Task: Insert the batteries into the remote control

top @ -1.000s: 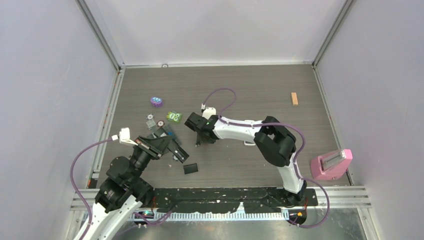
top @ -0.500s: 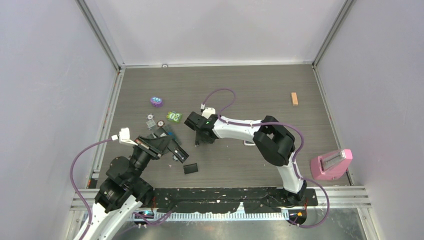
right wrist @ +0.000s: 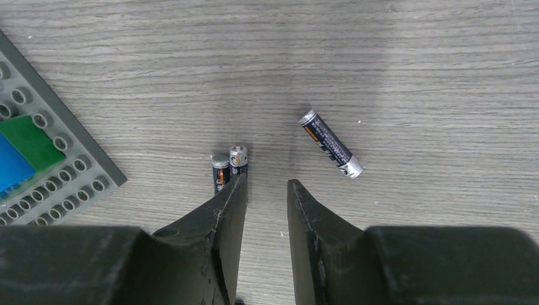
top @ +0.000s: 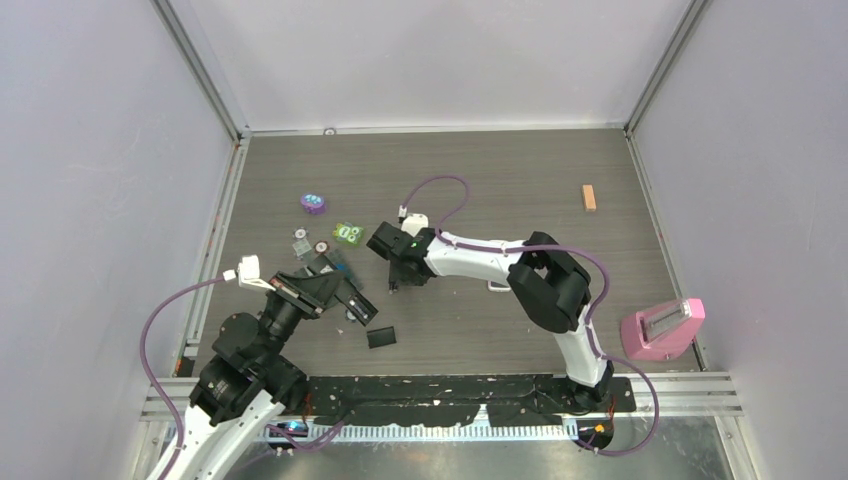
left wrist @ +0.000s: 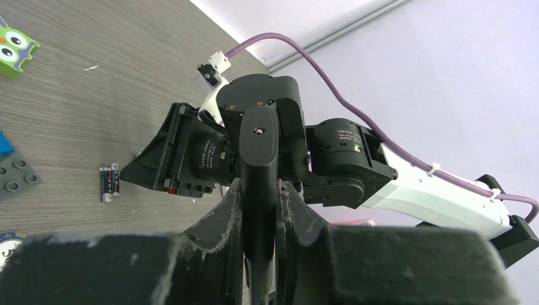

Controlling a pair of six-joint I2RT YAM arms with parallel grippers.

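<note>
From above: right claw [top: 396,283] low over the dark wood-grain table [top: 500,170], left of centre; left claw [top: 358,308] near it on the left, closed on something black; flat black piece [top: 381,337] just in front of it; purple toy [top: 313,204] and green owl toy [top: 348,233] farther back; small wooden block [top: 589,197] well apart at the right; pink object [top: 663,328] at the right edge; pale walls on three sides. From the left wrist: fingers [left wrist: 221,219] clamped tight on a slim black remote control [left wrist: 259,146]; beyond it, a pair of batteries [left wrist: 109,183] side by side on the table, just beside the right claw's tip. From the right wrist: claw partly open, nothing between the fingers; pair of batteries touching the tip of one finger [right wrist: 229,210], partly hidden under it; third battery [right wrist: 330,143] lying slantwise, apart, beyond the other finger. At the left, grey studded plate [right wrist: 63,159] carrying a green brick [right wrist: 28,143] and a blue brick [right wrist: 9,171].
</note>
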